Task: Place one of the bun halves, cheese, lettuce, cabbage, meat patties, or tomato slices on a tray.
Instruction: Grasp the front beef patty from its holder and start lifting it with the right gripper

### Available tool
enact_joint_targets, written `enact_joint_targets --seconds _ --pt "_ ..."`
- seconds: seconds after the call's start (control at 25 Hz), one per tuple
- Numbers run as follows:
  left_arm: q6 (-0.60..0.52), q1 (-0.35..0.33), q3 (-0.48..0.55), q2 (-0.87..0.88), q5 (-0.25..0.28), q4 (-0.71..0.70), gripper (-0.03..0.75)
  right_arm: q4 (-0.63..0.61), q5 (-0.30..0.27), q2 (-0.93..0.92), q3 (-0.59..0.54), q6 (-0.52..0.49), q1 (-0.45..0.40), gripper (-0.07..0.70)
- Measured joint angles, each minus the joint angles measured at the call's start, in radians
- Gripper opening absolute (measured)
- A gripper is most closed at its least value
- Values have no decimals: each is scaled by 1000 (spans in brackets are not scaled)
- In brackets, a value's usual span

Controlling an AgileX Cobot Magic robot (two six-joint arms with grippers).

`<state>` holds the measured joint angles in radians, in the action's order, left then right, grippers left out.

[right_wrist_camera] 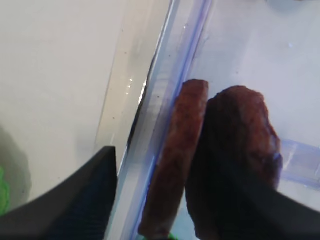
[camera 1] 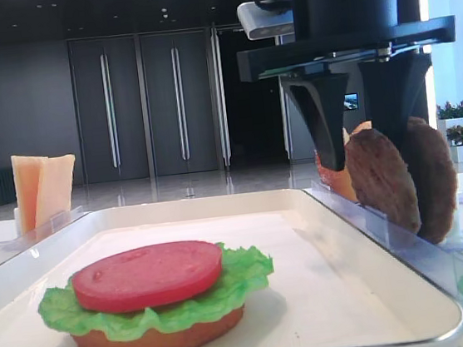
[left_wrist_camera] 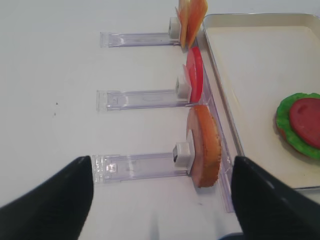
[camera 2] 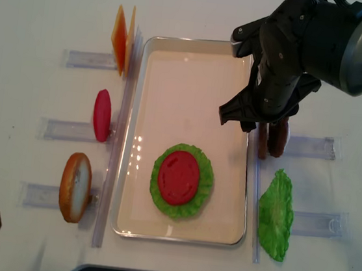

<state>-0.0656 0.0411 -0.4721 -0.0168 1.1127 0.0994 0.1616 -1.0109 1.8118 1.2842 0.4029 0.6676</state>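
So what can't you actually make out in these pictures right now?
- Overhead view: the right gripper covers the tops of the meat patties.
- Right wrist view: whether a pad touches a patty is blurred.
- Front view: the lettuce hides most of the bottom bun.

Clear plastic holders (left_wrist_camera: 142, 167) lie in rows on the white table (camera 2: 37, 21), three to the left side and more to the right. Behind it all stand dark double doors (camera 1: 144, 104) with long handles, and potted flowers (camera 1: 456, 108) by a bright window.
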Motion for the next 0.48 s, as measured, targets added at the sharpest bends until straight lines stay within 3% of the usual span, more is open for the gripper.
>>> enact_joint_targets --seconds 0.48 --pt "0 0 0 0 0 0 660 45 -6 4 0 1 0 141"
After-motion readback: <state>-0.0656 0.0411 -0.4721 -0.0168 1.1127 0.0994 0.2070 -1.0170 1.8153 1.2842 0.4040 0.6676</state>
